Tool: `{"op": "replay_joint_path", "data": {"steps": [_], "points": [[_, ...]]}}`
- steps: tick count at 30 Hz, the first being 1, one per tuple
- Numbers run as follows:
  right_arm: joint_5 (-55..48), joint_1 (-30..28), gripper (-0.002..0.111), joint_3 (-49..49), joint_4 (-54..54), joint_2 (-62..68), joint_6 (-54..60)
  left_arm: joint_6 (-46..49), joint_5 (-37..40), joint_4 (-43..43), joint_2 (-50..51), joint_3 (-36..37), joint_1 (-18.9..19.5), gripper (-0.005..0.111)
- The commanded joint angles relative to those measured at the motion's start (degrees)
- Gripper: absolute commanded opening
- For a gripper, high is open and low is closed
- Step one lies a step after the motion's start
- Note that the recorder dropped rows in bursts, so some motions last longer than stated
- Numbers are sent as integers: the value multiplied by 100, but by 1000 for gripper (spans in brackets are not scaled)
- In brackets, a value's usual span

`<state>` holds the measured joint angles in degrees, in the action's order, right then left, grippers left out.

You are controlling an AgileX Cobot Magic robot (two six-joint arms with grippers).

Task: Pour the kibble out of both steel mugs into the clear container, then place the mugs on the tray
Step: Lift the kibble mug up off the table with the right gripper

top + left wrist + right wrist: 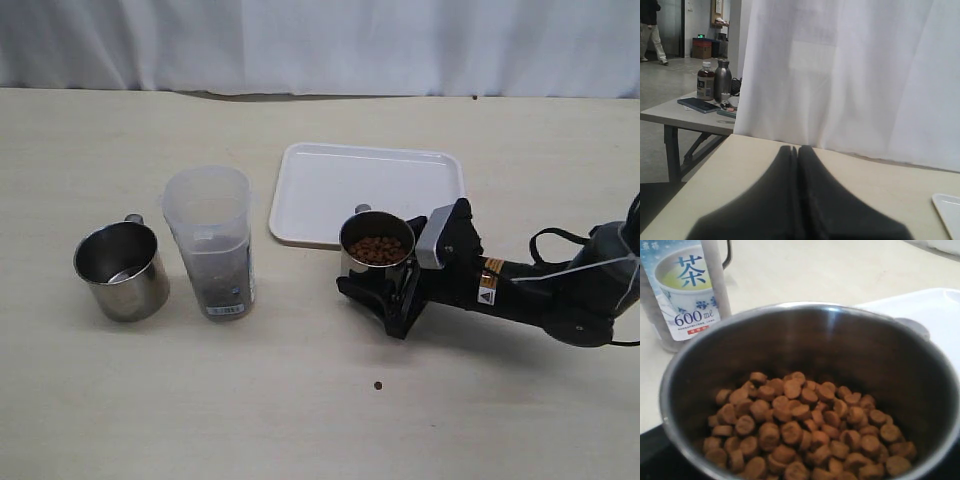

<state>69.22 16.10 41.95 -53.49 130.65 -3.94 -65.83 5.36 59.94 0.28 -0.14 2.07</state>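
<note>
One steel mug [121, 271] stands empty at the left of the table. Beside it is the clear container [210, 240] with kibble in its lower part; its label [685, 290] shows in the right wrist view. The second steel mug [377, 262] stands upright, part full of kibble [378, 249], just in front of the white tray [365, 190]. My right gripper [372, 287] is shut on this mug, a black finger on each side. In the right wrist view the mug [805, 345] and kibble [805, 430] fill most of the picture and hide most of the fingers. My left gripper [796, 150] is shut on nothing, out of the exterior view.
A single loose pellet [378, 385] lies on the table in front of the right arm. A white curtain [320, 40] hangs along the table's far edge. A corner of the tray [947, 210] shows in the left wrist view.
</note>
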Motion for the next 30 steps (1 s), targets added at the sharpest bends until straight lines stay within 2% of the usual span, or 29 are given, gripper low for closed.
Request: {"op": "replay_joint_path", "data": {"steps": [1,12,19,23,25,28,30], "points": [[74,-27,5,-15,-381,-149,-244,-45,2,3,-28,14,-9,0],[74,-272,5,-235,-395,-664,-632,-45,2,3,-28,14,-9,0],[-16,-273,5,-364,-251,-1779,-2000,-45,2,3,-28,14,-9,0],[-1419,-258,5,-211,-458,-3078,-2980,-45,2,3,-28,14,-9,0],[-2591,-148,5,122,-1154,-3778,-3922,-45,2,3,-28,14,-9,0],[-3603,444,5,536,-1454,-4059,-4385,-45,34,3,-28,14,-9,0],[-4481,965,5,953,-2275,-4071,-5107,-45,34,3,-28,14,-9,0]]}}
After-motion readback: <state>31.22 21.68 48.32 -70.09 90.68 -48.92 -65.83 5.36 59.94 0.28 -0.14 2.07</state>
